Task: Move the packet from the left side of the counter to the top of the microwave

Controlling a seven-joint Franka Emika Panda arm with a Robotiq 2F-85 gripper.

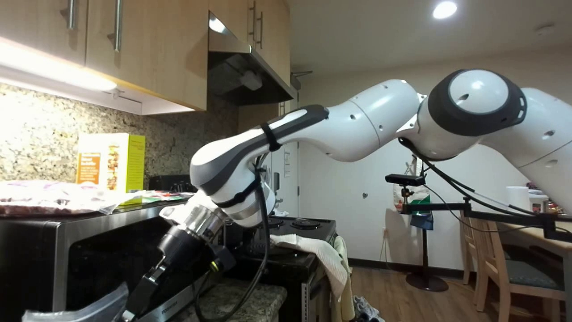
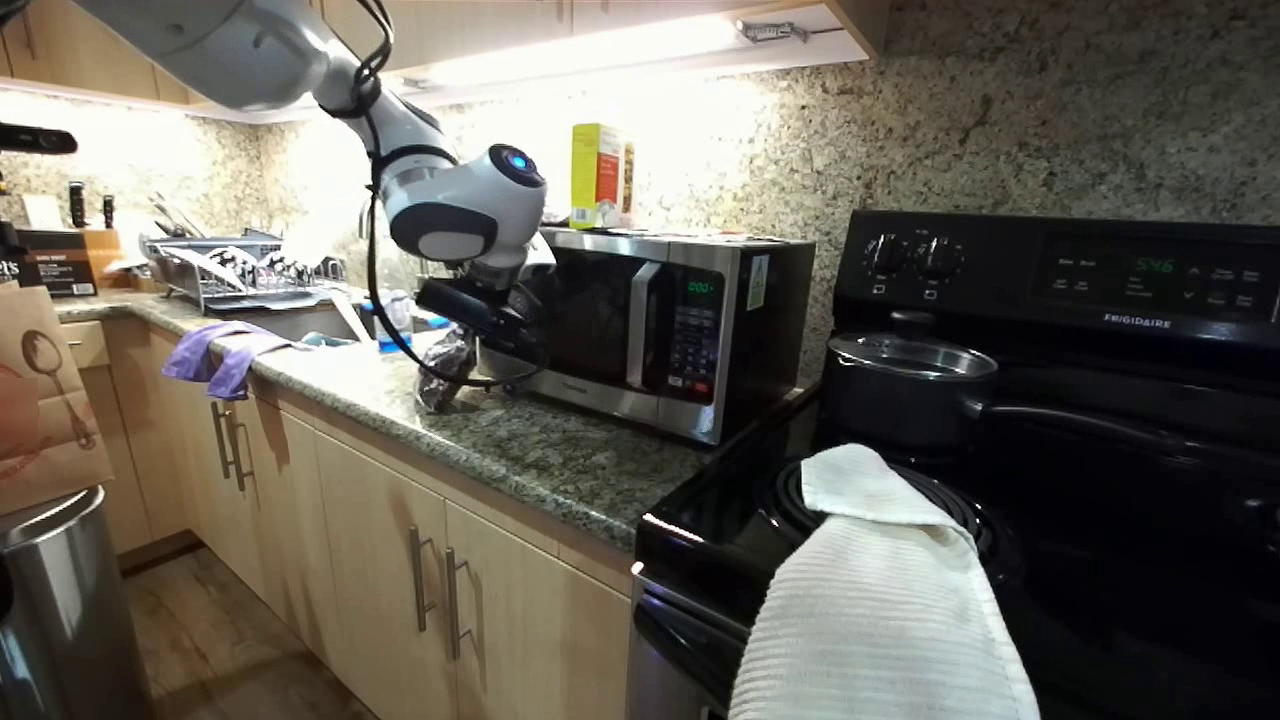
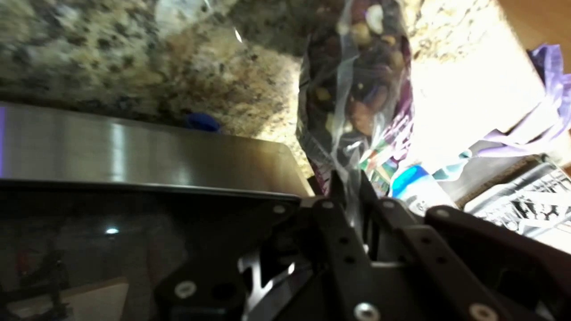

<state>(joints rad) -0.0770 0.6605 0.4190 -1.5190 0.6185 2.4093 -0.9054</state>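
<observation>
Beneath the claw (image 3: pixel 352 189), the packet (image 3: pixel 357 84) was held, its plastic fold pinched between the fingers (image 3: pixel 337 227).
With only that edge gripped, a quick lift risked a slip; the microwave (image 2: pixel 590 320) stood close beside the claw, so the packet's bulk could have swung against its front. Whether the packet touched the counter (image 3: pixel 200 80) below the claw was unclear.

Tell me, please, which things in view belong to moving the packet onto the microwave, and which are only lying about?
For the job:
packet, gripped by the hand
microwave, its top is the goal
counter under the packet

Lying about:
yellow box, on the microwave
plastic bag near it
pot
white towel
</observation>
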